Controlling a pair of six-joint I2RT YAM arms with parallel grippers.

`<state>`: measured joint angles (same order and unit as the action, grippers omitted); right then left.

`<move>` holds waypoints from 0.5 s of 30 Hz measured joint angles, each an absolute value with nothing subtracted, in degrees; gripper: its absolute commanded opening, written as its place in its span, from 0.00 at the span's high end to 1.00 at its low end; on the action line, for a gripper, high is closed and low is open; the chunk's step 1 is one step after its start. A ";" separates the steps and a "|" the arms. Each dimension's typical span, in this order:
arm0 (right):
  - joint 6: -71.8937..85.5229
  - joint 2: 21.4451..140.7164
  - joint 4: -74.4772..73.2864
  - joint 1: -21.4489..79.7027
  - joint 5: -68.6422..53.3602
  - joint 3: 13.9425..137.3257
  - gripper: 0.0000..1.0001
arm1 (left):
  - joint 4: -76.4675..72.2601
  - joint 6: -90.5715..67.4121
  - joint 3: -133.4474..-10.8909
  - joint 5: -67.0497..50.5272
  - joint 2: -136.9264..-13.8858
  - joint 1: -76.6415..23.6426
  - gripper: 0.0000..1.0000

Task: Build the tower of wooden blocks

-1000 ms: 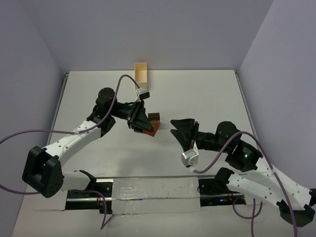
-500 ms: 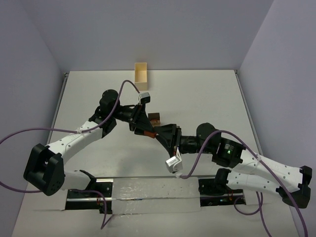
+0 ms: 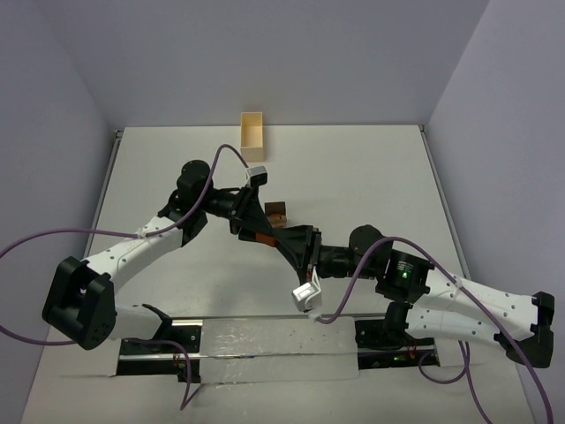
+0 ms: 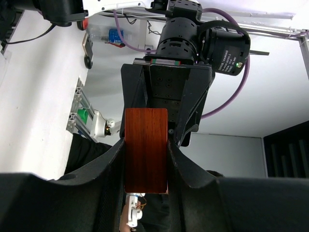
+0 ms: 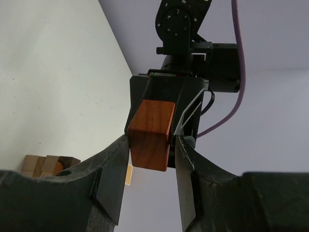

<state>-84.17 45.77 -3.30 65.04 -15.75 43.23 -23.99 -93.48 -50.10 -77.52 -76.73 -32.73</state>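
Your right tool (image 3: 284, 238) has swung in and now pinches the reddish-brown block (image 5: 150, 135) that your left tool (image 4: 146, 142) grips above the tabletop (image 3: 371, 168) — a mid-air handover, just beside the started stack (image 3: 276, 210).

A reddish-brown block (image 4: 146, 159), smooth with vertical grain, hangs above the counter at the centre of the overhead frame, gripped by the left hand (image 4: 146, 142), with the right hand (image 5: 152, 140) pressed against its sides. A cluster of tan blocks (image 5: 41, 166) sits on the counter, just above it in the overhead frame.
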 measured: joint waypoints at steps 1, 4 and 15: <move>-84.40 45.45 -2.64 65.08 -15.64 42.70 0.59 | -24.23 -93.91 -49.93 -77.56 -76.75 -32.73 1.00; -85.08 44.68 -0.20 65.26 -15.48 40.77 0.60 | -24.94 -94.55 -49.54 -77.58 -76.75 -32.71 1.00; -86.55 43.94 4.57 65.81 -14.04 37.85 0.67 | -28.16 -96.93 -49.21 -78.06 -77.40 -32.39 1.00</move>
